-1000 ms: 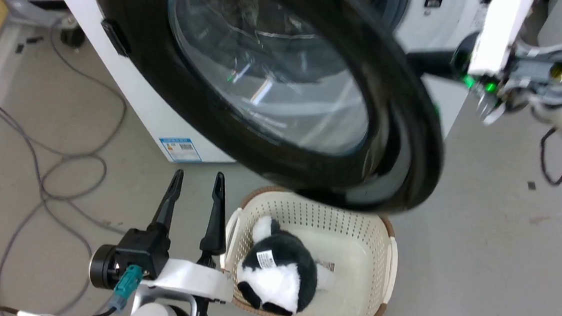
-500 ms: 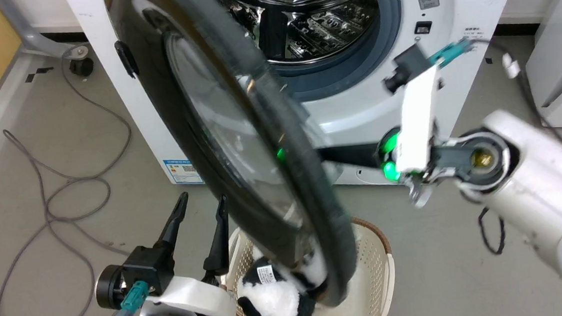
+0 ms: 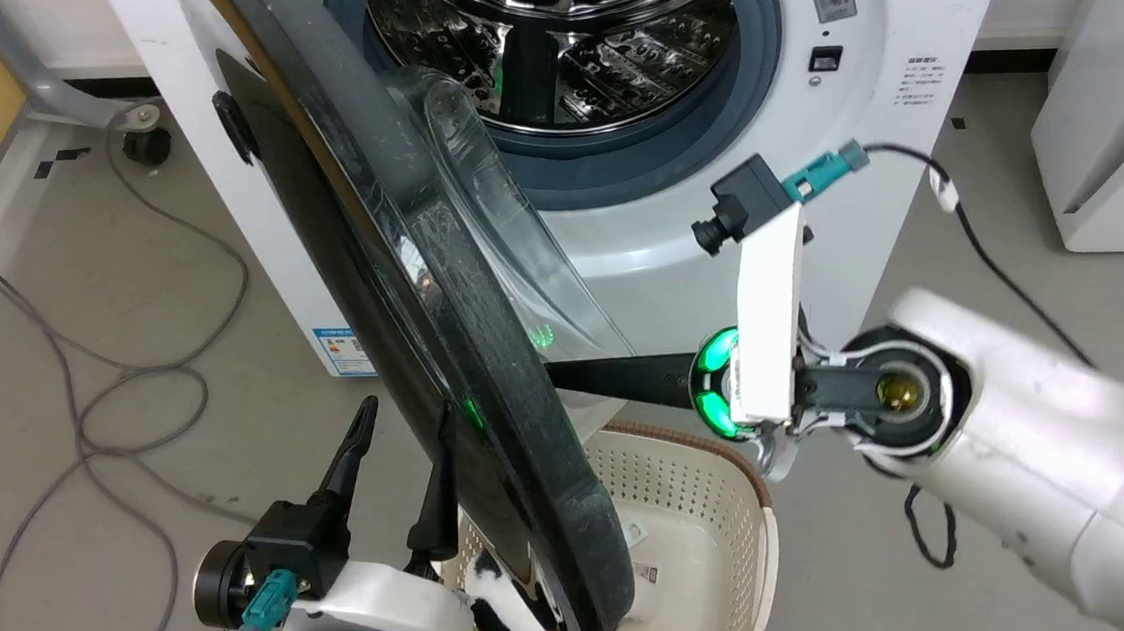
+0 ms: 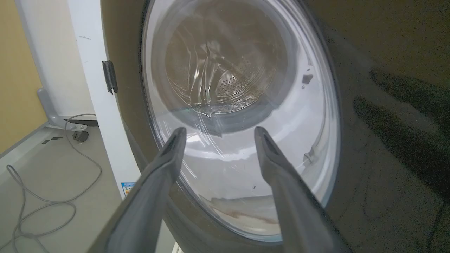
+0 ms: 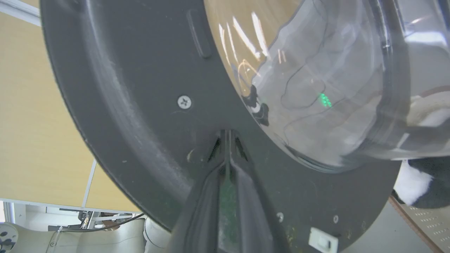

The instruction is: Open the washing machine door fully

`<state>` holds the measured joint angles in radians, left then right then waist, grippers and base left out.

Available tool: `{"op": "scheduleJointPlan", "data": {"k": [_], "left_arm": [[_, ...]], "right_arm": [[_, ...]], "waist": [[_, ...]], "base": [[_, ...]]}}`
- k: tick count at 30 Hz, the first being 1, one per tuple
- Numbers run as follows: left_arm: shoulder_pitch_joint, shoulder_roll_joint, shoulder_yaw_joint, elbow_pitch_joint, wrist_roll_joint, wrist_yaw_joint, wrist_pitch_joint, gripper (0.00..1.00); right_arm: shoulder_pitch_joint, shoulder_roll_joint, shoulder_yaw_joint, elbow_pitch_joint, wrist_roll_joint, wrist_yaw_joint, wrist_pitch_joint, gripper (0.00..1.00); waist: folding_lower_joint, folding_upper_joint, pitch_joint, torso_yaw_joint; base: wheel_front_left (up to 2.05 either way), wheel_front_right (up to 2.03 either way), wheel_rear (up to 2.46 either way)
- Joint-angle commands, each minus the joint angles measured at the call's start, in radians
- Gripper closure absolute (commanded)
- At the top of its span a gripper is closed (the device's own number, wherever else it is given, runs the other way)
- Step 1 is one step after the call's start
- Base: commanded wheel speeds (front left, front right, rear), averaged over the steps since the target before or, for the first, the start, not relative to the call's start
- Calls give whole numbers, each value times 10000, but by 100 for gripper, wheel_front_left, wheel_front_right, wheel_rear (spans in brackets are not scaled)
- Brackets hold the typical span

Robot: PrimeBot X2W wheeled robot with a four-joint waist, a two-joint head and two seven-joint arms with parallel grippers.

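The white washing machine (image 3: 899,8) stands with its steel drum (image 3: 581,43) exposed. Its black door (image 3: 440,295) is swung out to the left and shows almost edge-on, the clear glass bowl bulging toward the machine. My right gripper (image 3: 567,375) is shut with nothing in it. In the right wrist view its tips (image 5: 226,138) touch the door's dark inner rim (image 5: 123,105) just beside the bowl. My left gripper (image 3: 407,413) is open at the lower left, on the door's outer side. In the left wrist view, that gripper (image 4: 218,135) faces the door's glossy front (image 4: 386,123).
A cream laundry basket (image 3: 696,485) holding a black-and-white plush (image 3: 489,602) sits on the floor under the door's lower edge. Grey cables (image 3: 127,390) loop over the floor at left. Another white appliance (image 3: 1118,111) stands at right.
The door has swung further open to the left, from facing me to nearly edge-on. My right arm has followed it leftward. The left gripper stayed put.
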<state>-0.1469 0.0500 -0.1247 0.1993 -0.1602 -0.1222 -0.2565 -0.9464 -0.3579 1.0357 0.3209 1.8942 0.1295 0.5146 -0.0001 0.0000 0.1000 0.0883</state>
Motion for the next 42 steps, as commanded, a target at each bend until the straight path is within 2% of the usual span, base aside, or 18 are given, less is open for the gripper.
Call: {"op": "scheduleJointPlan", "data": {"k": [1,2,3,7,12,17,20,21,26,30,34,35,38,42], "left_arm": [[99,22,22,22,36,38,-53,0],[106,22,30,32,38,37,-53,0],[115,23,33,44,42,36,-53,0],[192,34,69,88,54,36,-53,0],[331,41,104,116,71,42,-53,0],[495,44,127,178,82,49,-53,0],[664,44,138,241,75,63,-53,0],[713,43,144,245,71,72,-53,0],[844,41,172,219,38,87,-53,0],[921,52,246,189,19,116,-53,0],[957,113,314,172,35,138,-53,0],[957,113,314,172,35,138,-53,0],[940,159,361,168,41,141,-53,0],[928,197,396,177,59,147,-53,0]], "right_arm": [[308,122,-54,-78,-92,12,-254,62],[403,154,-153,-110,-127,12,-484,17],[514,174,-279,-132,-169,12,-761,0],[1126,222,-939,-178,-445,12,-2223,0],[2222,273,-1763,177,-904,12,-4672,0],[3463,37,-2319,527,-1731,12,-7173,0],[4260,-153,-2787,1088,-2613,12,-7716,0],[4526,-127,-3256,1280,-2962,12,-7745,0],[6172,638,-6675,1538,-6077,12,-7759,0],[7484,1581,-8971,729,-9380,12,-7761,0],[8483,2370,-10298,-295,-12993,12,-7761,0],[8483,2370,-10298,-295,-12993,12,-7761,0],[8977,2810,-10962,-1078,-15229,12,-7761,0],[9456,3043,-11431,-2146,-17309,12,-7439,0]], "waist": [[1,0,-23,-31],[1,0,-51,-45],[1,0,-76,-56],[1,0,-218,-142],[1,0,-409,-248],[1,0,-690,-307],[1,0,-928,-347],[1,0,-961,-369],[1,0,-1099,-405],[1,0,-1151,-422],[1,0,-1139,-433],[1,0,-1139,-433],[1,0,-1110,-429],[1,0,-1084,-424]], "base": [[0,0,0],[0,0,0],[0,0,0],[0,0,0],[0,0,0],[0,0,0],[0,0,0],[0,0,0],[0,0,0],[0,0,0],[0,0,0],[0,0,0],[0,0,0],[0,0,0]]}}
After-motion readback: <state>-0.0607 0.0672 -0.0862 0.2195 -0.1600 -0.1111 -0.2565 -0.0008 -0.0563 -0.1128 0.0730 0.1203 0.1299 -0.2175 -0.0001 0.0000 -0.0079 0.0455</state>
